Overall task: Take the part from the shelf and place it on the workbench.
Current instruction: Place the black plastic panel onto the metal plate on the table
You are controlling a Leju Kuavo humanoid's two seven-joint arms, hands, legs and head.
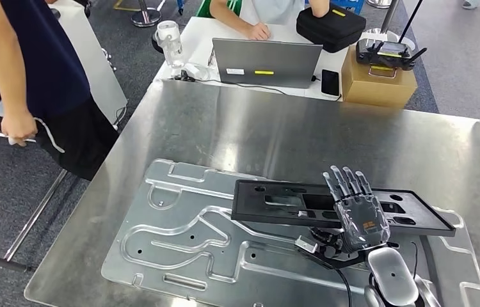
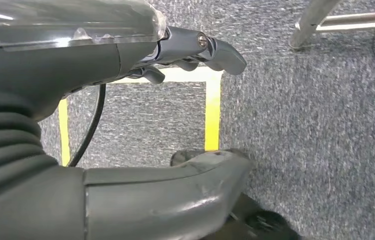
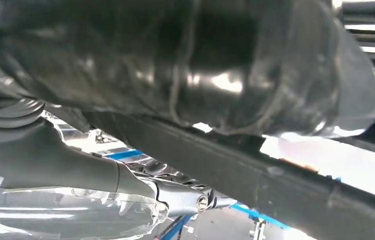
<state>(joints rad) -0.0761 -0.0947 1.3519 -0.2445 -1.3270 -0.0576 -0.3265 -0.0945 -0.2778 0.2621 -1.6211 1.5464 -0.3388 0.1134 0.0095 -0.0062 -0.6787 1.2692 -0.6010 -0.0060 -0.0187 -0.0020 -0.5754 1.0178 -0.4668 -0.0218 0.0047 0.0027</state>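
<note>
The part is a flat black frame with cut-outs, held level just above a large grooved aluminium plate that lies on the steel workbench. My right hand grips the frame near its right half, fingers spread and pointing up. In the right wrist view the frame's dark edge runs across the picture, with that hand's fingers against it. My left hand hangs over grey carpet, thumb and fingers apart, holding nothing.
Behind the workbench, a white table carries a laptop, a phone, a black case and a cardboard box with a controller on it. One person stands at the left; another sits behind the laptop. Yellow tape marks the floor.
</note>
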